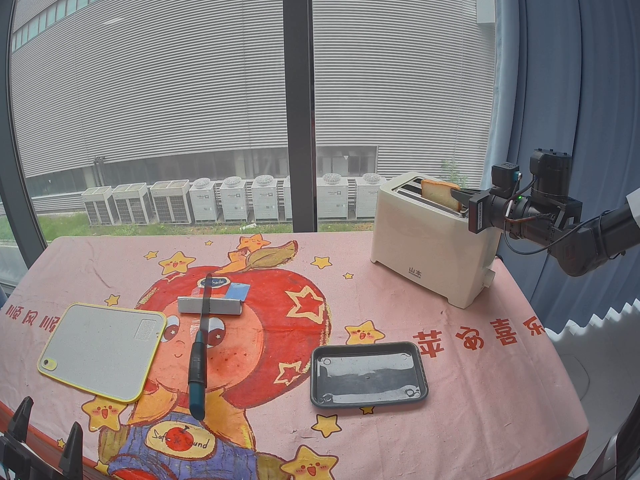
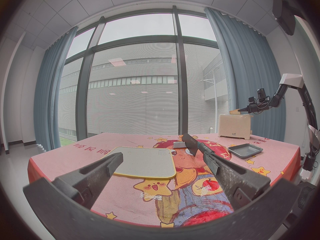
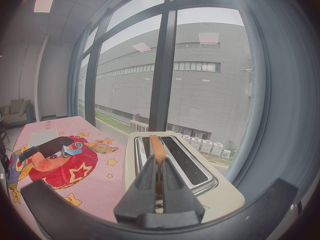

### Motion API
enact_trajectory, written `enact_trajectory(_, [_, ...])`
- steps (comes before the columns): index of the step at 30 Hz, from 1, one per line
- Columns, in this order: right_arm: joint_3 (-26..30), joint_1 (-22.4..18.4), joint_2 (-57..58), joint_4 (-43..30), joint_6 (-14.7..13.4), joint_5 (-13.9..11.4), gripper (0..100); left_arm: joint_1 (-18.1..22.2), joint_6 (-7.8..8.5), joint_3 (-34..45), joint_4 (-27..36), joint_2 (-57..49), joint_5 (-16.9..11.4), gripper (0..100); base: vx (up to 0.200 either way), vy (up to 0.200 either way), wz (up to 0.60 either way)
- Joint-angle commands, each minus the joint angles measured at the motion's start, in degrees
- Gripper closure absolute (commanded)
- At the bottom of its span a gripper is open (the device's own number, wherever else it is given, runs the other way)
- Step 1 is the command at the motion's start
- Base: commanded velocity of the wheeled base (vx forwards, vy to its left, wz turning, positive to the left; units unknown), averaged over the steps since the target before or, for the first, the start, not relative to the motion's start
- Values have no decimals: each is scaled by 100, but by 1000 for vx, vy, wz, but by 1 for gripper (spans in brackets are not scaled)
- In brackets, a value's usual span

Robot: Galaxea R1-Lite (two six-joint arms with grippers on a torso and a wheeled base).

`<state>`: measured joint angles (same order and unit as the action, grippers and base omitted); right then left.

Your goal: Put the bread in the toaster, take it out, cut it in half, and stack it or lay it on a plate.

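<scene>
A slice of bread (image 1: pixel 440 194) (image 3: pixel 157 149) stands partly inside a slot of the cream toaster (image 1: pixel 430 243) (image 3: pixel 186 170) at the table's back right. My right gripper (image 1: pixel 461 199) (image 3: pixel 158 170) is shut on the bread's near edge, just above the toaster's top. A black plate (image 1: pixel 369 374) (image 2: pixel 245 150) lies in front of the toaster. A knife (image 1: pixel 199 348) (image 2: pixel 195 145) with a blue handle rests on a small white stand (image 1: pixel 209 305). The cutting board (image 1: pixel 101 350) (image 2: pixel 145 161) lies at the front left. My left gripper (image 1: pixel 45 439) (image 2: pixel 163 170) hangs open off the table's front left corner.
A pink cartoon tablecloth (image 1: pixel 280 341) covers the table. A large window with a dark post (image 1: pixel 299 101) rises behind it, and a blue curtain (image 1: pixel 567 68) hangs at the right, close behind my right arm.
</scene>
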<state>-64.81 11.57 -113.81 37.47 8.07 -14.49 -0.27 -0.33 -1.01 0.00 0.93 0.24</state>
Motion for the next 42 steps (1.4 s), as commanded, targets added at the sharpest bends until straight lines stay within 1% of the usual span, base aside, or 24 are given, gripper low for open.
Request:
enact_trajectory(1, [12,3,26,6,2,-1,100,0,-11,101,0,-84,2,0,0,0,0])
enact_trajectory(13, [38,12,114,23,10,-1,100,0,-2,101,0,-84,2,0,0,0,0])
enact_trajectory(42, [152,109,1063,102,-16,-10,100,0,-11,101,0,-84,2,0,0,0,0])
